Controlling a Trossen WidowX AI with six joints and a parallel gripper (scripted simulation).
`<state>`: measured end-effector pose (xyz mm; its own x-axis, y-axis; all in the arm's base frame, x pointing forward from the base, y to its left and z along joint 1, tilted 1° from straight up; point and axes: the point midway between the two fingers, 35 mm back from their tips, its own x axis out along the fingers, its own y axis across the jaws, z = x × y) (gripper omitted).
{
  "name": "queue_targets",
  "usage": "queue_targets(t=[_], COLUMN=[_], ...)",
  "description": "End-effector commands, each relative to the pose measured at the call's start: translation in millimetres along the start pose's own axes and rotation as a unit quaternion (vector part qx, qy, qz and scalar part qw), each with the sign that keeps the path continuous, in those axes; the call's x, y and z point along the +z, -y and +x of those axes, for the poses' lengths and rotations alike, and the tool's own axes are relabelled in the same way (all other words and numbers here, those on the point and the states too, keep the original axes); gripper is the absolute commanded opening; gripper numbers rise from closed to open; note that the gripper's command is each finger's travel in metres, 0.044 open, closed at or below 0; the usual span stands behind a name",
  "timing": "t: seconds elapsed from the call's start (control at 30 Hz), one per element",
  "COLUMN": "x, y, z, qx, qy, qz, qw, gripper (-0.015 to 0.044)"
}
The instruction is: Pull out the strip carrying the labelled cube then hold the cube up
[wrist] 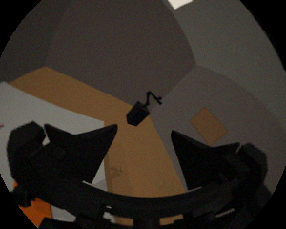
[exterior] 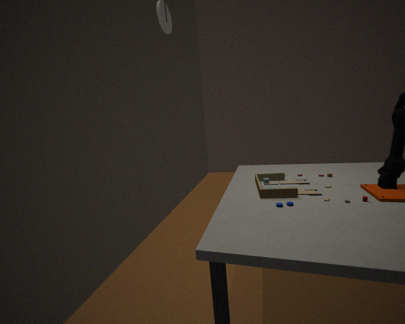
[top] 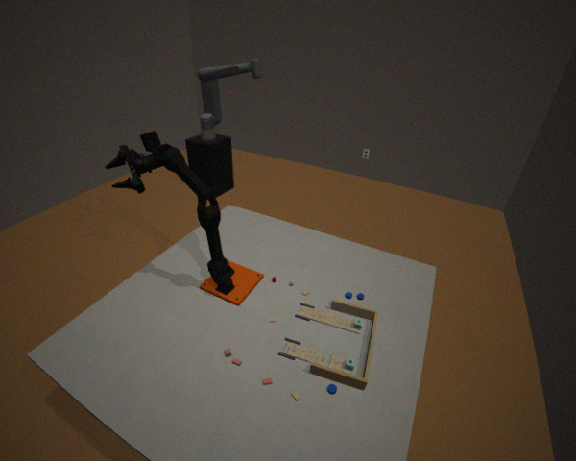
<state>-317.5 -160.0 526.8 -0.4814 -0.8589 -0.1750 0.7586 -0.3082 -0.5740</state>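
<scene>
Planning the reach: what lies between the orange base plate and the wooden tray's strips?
Top view: a red block, grey bead and two tan chips.

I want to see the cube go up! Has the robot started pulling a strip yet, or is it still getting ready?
Nothing looks done yet. Both strips lie inside the wooden frame, each with a cube at its far end. The gripper is open and empty, raised high, away from the strips. Left: choose the whole strip, pull it out, then grab and lift the labelled cube.
</scene>
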Motion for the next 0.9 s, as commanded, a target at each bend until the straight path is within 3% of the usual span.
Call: queue_targets(t=[0.0,0.33,0.6,0.87], x=[0.4,35.3,87.4,130.0], y=[-0.8,-68.4,-183.2,-308.3], z=[0.6,43.9,75.6,61.7], qx=[0.001,0.087,0.219,0.349], qy=[0.001,0.04,0.08,0.107], qz=[0.001,0.046,0.064,0.062], qw=[1.0,0.994,0.97,0.929], gripper=[0.04,0.04,0.04,0.04])
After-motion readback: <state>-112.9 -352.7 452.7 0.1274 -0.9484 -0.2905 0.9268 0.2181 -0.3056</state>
